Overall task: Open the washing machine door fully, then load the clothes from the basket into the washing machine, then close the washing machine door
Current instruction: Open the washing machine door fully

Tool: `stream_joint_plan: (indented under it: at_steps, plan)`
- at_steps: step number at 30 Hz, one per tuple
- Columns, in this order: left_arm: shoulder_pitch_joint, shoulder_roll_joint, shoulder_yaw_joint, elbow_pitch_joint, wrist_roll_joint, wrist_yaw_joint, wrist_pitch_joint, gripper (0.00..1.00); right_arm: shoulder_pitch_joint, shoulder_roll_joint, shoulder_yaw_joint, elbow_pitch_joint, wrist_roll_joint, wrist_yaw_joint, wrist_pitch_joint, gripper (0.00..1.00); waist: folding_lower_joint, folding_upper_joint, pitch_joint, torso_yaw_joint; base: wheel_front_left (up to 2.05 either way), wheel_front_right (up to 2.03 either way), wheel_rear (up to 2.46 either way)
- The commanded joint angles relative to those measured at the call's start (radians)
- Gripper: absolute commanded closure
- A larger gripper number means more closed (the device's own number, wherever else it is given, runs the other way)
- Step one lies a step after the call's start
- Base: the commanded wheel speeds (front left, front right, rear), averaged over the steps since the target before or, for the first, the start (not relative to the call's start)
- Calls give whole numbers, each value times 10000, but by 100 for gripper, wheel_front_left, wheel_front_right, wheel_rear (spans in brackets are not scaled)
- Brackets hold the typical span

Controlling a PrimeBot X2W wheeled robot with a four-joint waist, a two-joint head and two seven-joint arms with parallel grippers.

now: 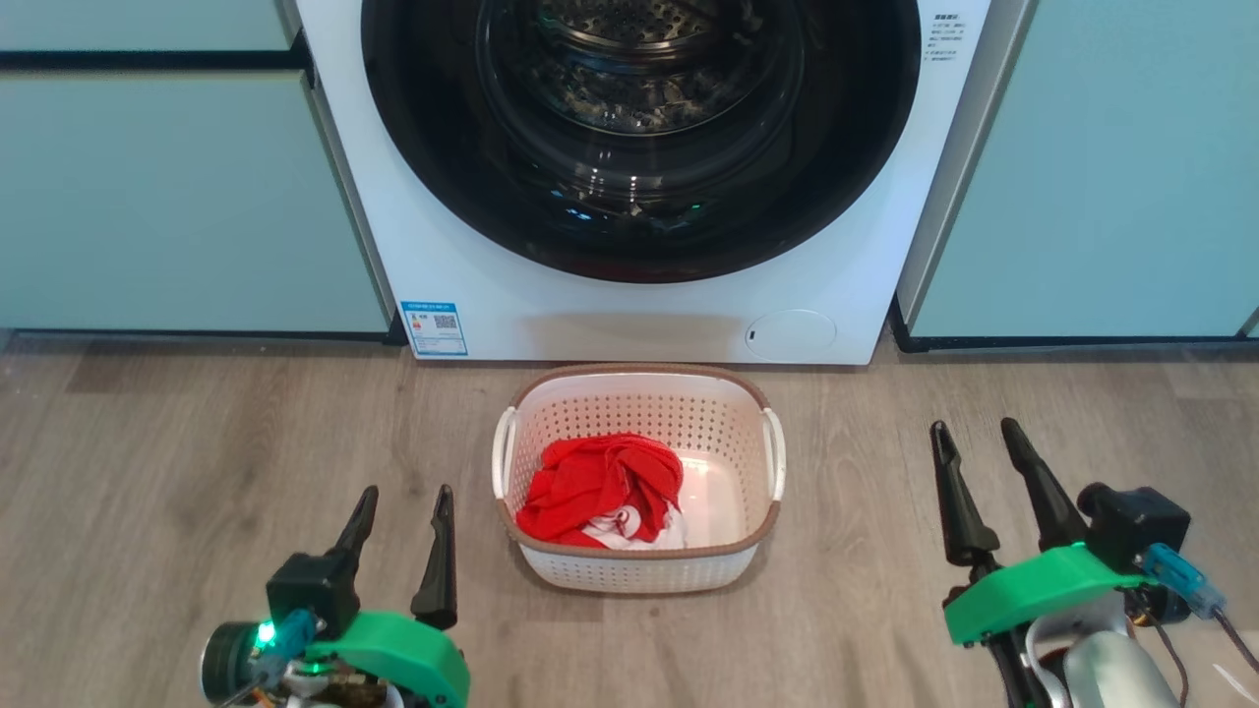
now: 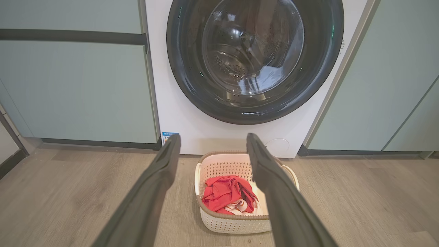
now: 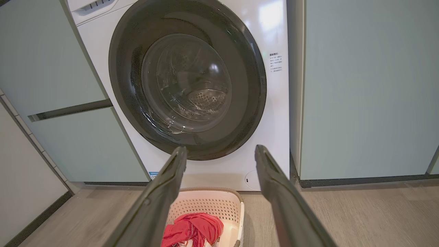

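Washing machine door (image 1: 639, 138) is shut, flush against the front of the washing machine (image 1: 610, 315), straight ahead of both hands and past their fingertips. Black glossy rim, clear glass bowl in the middle, drum holes visible through it.

Clothes (image 1: 600, 487): a red bundle with some white, lying inside the basket (image 1: 637, 575), bunched toward the side nearer the left hand. The other part of the basket floor is bare.

Basket sits on the floor (image 1: 197, 442) just in front of the machine, between the two hands and a bit ahead of them. It is near the left hand (image 1: 406, 492), off that hand's right finger, apart from it. It is farther from the right hand (image 1: 974, 433), off to that hand's left.

Left hand: fingers (image 1: 438, 560) spread wide, pointing toward the machine, above the floor. In the left wrist view the basket shows between its two fingers, partly behind the right one.

Right hand: fingers spread wide too, pointing toward the machine, above the floor. In the right wrist view the basket shows low between its fingers, partly behind the left one.

Blue label (image 1: 434, 327) is low on the machine front, ahead of the left hand. Round flap (image 1: 790, 333) is low on the front, ahead and left of the right hand.

Pale teal cabinets (image 1: 177, 197) flank the machine on both sides. Floor is wood-look planks.
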Motion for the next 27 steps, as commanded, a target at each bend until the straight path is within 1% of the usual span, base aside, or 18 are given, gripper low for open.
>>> stream_joint_plan:
  at_steps: [1, 18, 21, 27]
  plan:
    - [-320, -41, 287, -353, -31, -12, -128, 0, -576, -137, 234, -300, 58, -2, -93, 0, 0, 0, 11, -5, 120, 120, -240]
    - [-417, -41, 264, -355, -49, 30, -128, 0, -650, -137, 95, -184, -13, -2, -93, 0, 0, 0, 89, -80, 123, 123, -246]
    - [-420, -41, 219, -362, -136, -98, -128, 0, -656, -137, 98, -146, 5, -2, -93, 0, 0, 0, 96, -92, 120, 120, -241]
    - [-437, -41, 226, -388, 20, -54, -128, 0, -683, -137, 93, -99, -3, -2, -93, 0, 0, 0, 95, -148, 88, 88, -175]
